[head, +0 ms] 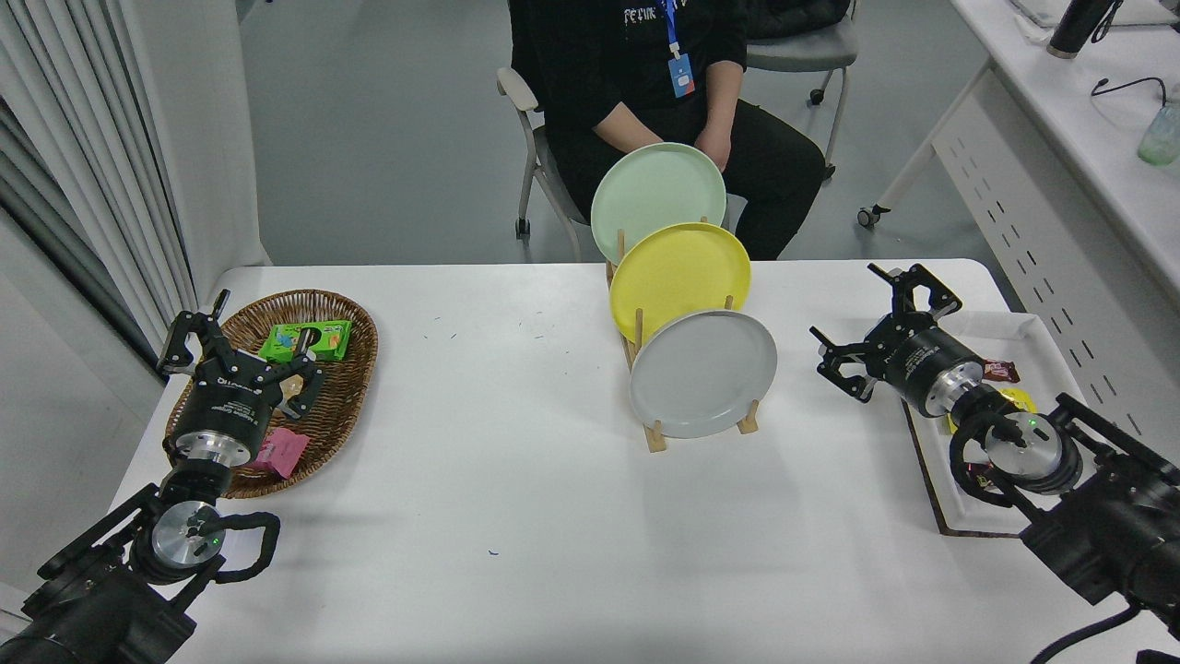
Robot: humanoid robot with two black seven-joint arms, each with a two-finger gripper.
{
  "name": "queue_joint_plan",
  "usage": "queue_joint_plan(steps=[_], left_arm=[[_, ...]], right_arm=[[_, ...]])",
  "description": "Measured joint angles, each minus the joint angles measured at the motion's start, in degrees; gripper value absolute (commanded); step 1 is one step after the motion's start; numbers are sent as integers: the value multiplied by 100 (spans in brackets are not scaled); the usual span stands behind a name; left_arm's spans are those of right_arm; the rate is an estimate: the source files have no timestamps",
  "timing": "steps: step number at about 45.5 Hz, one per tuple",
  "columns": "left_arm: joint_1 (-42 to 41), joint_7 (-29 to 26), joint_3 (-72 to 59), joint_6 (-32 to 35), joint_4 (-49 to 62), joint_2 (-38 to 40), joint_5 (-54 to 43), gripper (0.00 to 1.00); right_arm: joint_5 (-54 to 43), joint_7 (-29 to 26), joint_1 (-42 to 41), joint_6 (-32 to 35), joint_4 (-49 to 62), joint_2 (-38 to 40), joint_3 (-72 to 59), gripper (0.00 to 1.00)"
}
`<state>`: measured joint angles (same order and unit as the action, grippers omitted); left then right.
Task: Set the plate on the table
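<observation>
This looks like an office or a lab room. Far behind the right arm's jaws stands a long white side desk (1060, 120) with cables (1129, 85) and a bottle (1077, 28). Rolling chairs (811, 51) stand on a plain grey floor (387, 120). A person (664, 101) wearing a blue neck strap (671, 28) sits behind the desk (516, 498).

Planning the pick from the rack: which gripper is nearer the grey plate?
Right. The right gripper hovers open just beside the grey plate, a short gap away. The left gripper is parked far across the table, over the wicker basket.
</observation>
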<state>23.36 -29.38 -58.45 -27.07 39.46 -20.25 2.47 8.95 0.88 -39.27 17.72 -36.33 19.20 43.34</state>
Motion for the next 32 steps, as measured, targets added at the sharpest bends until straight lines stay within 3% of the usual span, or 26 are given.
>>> queue_joint_plan(steps=[32], left_arm=[[0, 1, 0, 0, 0, -5, -1, 98]], right_arm=[[-6, 0, -9, 26, -19, -64, -9, 100]])
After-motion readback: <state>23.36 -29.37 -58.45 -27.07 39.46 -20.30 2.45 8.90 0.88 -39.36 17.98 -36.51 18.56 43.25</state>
